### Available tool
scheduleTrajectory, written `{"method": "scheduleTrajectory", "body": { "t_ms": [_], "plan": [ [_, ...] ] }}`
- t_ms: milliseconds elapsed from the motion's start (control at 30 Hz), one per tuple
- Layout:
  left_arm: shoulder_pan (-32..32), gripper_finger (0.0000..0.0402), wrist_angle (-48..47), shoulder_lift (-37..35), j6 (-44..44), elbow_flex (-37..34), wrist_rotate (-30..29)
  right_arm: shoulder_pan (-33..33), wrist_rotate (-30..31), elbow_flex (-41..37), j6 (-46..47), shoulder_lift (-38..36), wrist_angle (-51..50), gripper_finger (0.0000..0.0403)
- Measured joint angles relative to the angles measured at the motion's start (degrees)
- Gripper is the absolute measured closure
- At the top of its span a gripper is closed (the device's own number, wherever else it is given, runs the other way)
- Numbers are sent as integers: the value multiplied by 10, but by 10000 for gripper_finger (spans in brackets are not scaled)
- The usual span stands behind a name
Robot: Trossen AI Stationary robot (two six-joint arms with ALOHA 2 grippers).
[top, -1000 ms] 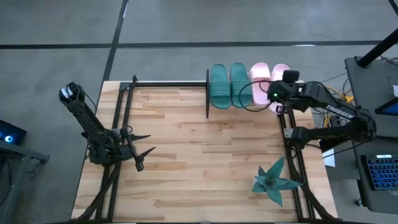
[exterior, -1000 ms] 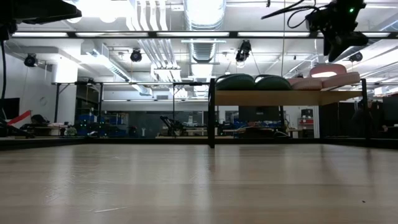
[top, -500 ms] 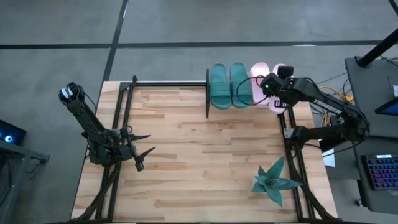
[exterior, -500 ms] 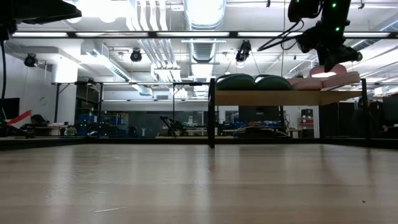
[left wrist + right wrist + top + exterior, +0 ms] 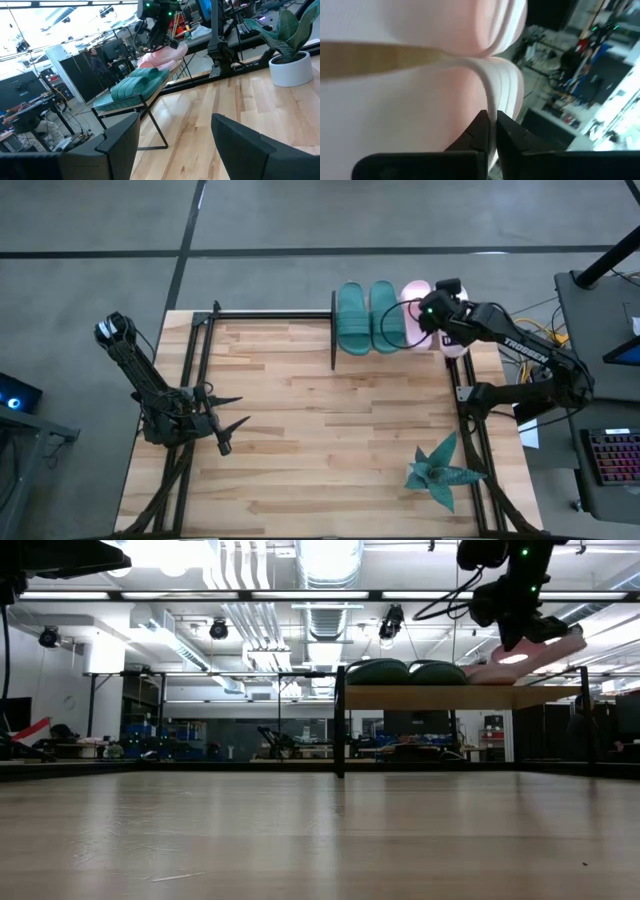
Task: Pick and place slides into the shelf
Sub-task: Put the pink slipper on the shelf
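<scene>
From above, the right gripper (image 5: 443, 311) is at the shelf (image 5: 334, 338), over the outer pink slide (image 5: 455, 345). Level across the surface, that slide (image 5: 540, 648) tilts, lifted. The right wrist shows fingers (image 5: 481, 131) pinching its strap edge; soft, light foam. The left gripper (image 5: 222, 425) waits, fingers wide.

Four slides (image 5: 385, 317) side by side on shelf (image 5: 440, 697) at table's (image 5: 330, 440) far edge, plant (image 5: 440, 472) near-right
</scene>
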Motion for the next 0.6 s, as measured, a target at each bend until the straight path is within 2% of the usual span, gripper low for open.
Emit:
{"method": "scheduleTrajectory", "body": {
  "t_ms": [100, 167, 367, 500, 600],
  "plan": [
    [0, 171, 0, 0, 0, 0, 0, -10, -15, 0, -30, 1, 28, 390],
    [0, 171, 0, 0, 0, 0, 0, -24, -36, -1, -23, 0, 28, 391],
    [0, 171, 0, 0, -1, 0, 0, -68, -47, -20, 17, 0, 25, 391],
    [0, 171, 0, 0, -1, 0, 0, -79, -75, -49, 18, 0, 34, 392],
    [0, 171, 0, 0, -1, 0, 0, -79, -71, -70, 18, 0, 42, 392]
  ]
}}
